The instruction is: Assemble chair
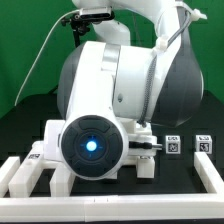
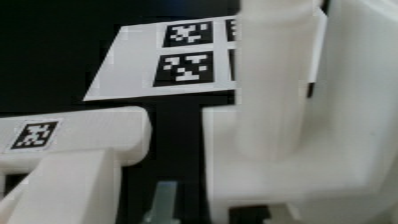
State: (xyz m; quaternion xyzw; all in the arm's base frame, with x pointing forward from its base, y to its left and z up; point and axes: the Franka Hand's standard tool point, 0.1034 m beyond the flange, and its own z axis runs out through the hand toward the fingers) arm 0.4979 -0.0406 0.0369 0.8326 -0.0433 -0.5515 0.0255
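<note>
In the wrist view a white chair part bearing a square tag lies flat. Beside it a taller white chair part stands upright, with a dark gap between the two. My gripper hangs low over that gap, shut, with nothing seen between its fingers. In the exterior view the arm's bulk hides most of the work area. My gripper shows only partly past the arm. Two small tagged chair pieces stand at the exterior view's right.
The marker board lies flat on the black table beyond the two parts. The white border rail runs along the table's front and sides. The arm's large white body fills the middle of the exterior view.
</note>
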